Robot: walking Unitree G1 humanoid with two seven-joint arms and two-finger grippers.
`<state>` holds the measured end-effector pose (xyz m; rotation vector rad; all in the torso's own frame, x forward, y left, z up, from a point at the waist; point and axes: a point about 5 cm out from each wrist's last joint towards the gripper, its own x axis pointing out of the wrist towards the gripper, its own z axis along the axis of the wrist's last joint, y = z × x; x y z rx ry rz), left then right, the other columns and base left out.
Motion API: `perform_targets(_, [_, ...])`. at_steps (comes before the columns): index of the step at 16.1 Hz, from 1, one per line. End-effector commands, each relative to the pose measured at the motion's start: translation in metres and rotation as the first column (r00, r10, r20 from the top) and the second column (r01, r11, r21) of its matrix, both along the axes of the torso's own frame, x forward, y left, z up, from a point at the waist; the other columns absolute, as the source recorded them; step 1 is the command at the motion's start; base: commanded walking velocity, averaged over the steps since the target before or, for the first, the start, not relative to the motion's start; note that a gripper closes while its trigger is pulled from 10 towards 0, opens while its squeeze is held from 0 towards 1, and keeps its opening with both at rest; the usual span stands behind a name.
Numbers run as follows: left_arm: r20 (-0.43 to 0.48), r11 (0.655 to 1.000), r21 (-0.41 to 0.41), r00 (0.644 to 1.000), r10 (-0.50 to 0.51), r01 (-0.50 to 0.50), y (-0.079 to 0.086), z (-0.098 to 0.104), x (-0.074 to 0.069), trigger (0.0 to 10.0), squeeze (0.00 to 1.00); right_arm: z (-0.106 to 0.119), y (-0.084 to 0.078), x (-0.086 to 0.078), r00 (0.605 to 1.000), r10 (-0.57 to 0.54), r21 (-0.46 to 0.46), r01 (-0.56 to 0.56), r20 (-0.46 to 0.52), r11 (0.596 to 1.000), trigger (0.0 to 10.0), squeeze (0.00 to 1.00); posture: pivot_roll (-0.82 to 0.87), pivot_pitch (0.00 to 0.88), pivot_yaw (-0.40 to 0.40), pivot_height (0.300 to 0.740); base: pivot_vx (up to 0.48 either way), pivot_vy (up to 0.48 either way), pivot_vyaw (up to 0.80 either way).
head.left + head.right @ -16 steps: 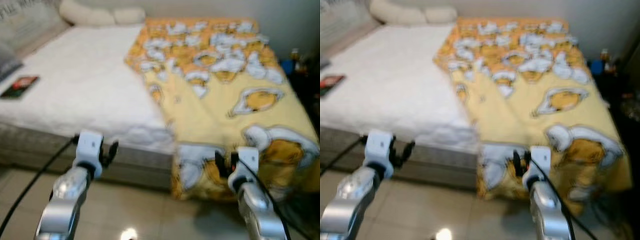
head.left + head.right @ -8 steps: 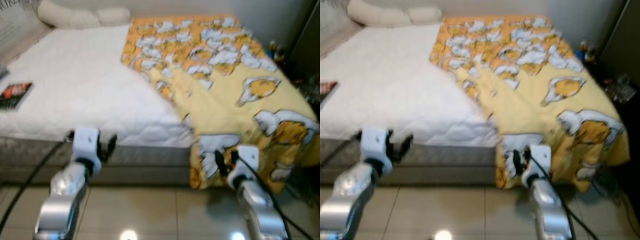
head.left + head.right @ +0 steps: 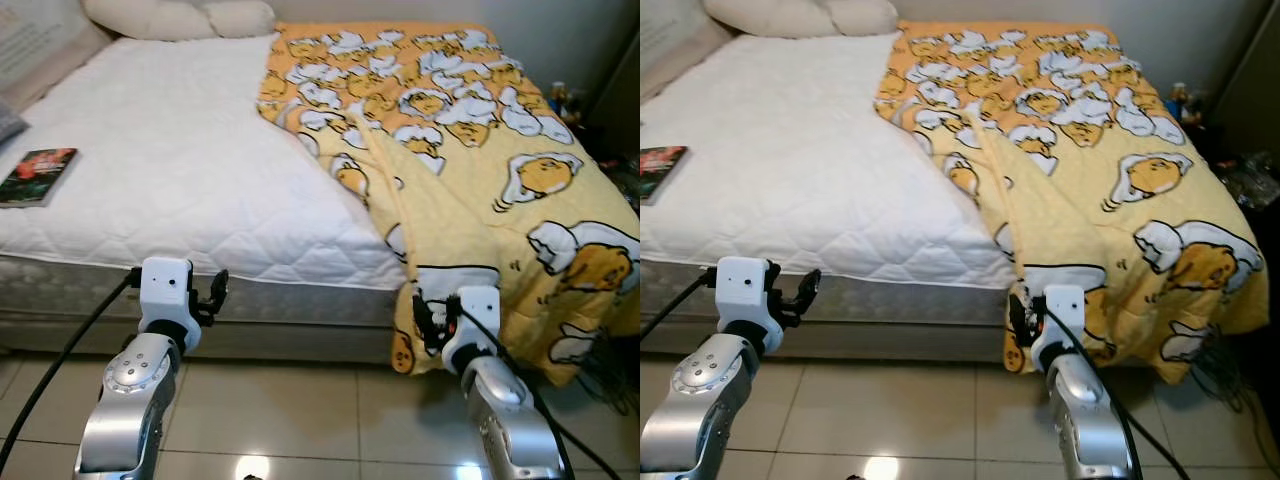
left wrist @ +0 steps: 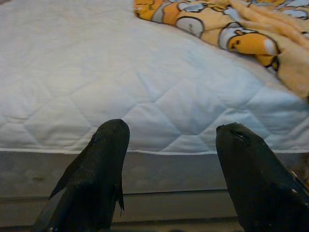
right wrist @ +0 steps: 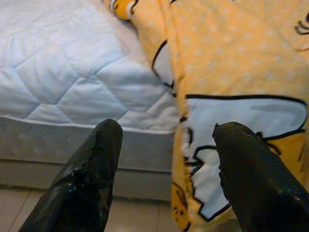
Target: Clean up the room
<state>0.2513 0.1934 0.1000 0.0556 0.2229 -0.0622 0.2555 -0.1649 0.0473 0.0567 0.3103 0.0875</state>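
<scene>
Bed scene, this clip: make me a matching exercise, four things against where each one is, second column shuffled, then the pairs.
Things:
1. yellow blanket
2. book
3. pillows
4. right gripper

Places:
A. at the head of the bed, against the far end
B. in front of the blanket's hanging corner at the foot of the bed
C. flat on the white mattress near its left edge
D. spread over the right side of the bed, draped over the foot

Pairs: 1-D, 2-C, 3-A, 4-B
</scene>
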Motion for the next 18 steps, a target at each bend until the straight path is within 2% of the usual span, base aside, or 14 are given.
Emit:
perform_targets(1, [0.017,1.0,-0.002,1.0,0.009,-0.009,0.001,0.003,-0.002,10.0,0.0,0.004,0.001,0.002,1.0,0.012,-0.005,-0.012,0.021,1.0,10.0,0.0,-0.02,0.0,0.035,0.74,0.251,0.0,0.0])
perform_targets(13, [0.029,1.0,-0.001,0.999,0.021,-0.02,0.004,0.004,0.0,10.0,0.0,0.012,0.004,0.012,0.997,0.06,-0.034,-0.059,0.041,0.998,10.0,0.0,-0.02,0.0,0.023,0.74,0.276,0.0,0.0])
perform_targets(16, [0.03,1.0,0.009,1.0,0.01,-0.01,0.004,0.005,0.002,10.0,0.0,0.012,0.006,0.014,0.998,0.064,-0.037,-0.063,0.03,0.997,10.0,0.0,-0.03,0.0,0.024,0.74,0.299,0.0,-0.58])
perform_targets(18, [0.031,1.0,0.011,0.999,0.009,-0.009,0.005,0.005,0.002,10.0,0.0,0.013,0.007,0.015,0.997,0.073,-0.041,-0.071,0.036,0.997,10.0,0.0,-0.03,0.0,0.026,0.74,0.3,0.0,0.0])
